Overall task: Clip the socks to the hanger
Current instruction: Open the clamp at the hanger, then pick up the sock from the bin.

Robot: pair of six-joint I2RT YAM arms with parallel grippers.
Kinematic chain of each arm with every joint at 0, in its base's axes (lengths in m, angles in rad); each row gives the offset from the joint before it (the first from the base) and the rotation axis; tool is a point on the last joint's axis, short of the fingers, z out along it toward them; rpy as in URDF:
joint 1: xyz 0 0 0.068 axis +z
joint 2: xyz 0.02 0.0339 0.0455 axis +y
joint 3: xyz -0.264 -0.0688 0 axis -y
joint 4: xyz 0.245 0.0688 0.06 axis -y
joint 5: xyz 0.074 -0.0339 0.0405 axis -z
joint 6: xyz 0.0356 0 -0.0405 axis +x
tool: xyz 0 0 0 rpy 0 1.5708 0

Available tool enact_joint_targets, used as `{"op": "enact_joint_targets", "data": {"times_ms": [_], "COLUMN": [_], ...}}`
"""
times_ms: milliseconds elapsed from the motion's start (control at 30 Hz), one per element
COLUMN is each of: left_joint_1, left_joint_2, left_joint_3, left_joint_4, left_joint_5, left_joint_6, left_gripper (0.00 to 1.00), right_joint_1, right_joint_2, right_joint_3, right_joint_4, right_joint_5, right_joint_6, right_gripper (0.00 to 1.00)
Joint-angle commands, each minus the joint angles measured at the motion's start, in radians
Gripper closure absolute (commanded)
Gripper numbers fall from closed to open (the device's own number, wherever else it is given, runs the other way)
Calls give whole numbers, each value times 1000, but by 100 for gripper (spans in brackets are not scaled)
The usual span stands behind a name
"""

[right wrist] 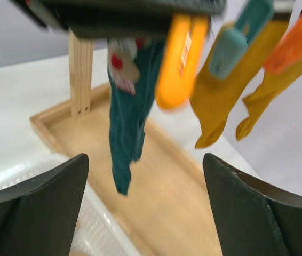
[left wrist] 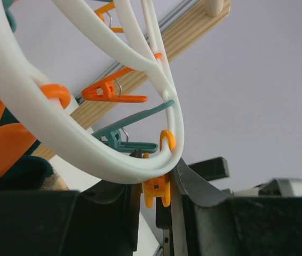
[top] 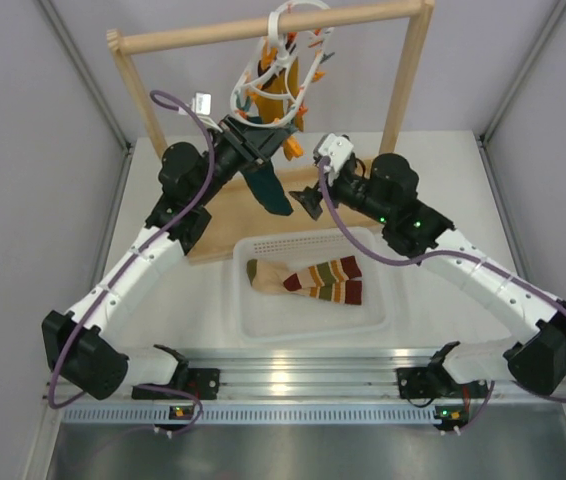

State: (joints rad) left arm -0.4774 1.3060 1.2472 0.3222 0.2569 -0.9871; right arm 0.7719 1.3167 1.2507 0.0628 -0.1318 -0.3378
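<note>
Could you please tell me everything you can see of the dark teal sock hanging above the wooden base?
The dark teal fabric sock hangs limp and nearly straight, toe down, clear of the light wooden base tray beneath. A cream and red face motif shows near its upper end. Its top vanishes behind the black left claw, which pinches an orange plastic clip, so the sock's own fastening cannot be seen. The open right claw sits near but apart from it.

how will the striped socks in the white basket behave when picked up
Probably floppy: the striped socks lie flat in the basket, so they should droop from a pinch. Likely light: thin fabric, like the teal sock hanging limp under the hanger.
</note>
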Motion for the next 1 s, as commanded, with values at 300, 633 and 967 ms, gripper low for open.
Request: {"op": "enact_joint_targets", "data": {"times_ms": [300, 633, 967], "left_joint_1": [10, 16, 17], "left_joint_2": [39, 49, 53], "left_joint_3": [37, 35, 31], "left_joint_4": [77, 83, 98], "left_joint_5": [35, 45, 47], "left_joint_6": [71, 68, 67], "left_gripper": [100, 100, 100], "right_joint_1": [-63, -97, -98], "right_joint_2": [-22, 107, 170], "right_joint_3": [-112, -279, -333], "right_joint_4": [-472, -479, -331], "right_joint_5": [-499, -146, 190], "right_joint_6": [-42, -276, -84], "right_gripper": [30, 62, 78]}}
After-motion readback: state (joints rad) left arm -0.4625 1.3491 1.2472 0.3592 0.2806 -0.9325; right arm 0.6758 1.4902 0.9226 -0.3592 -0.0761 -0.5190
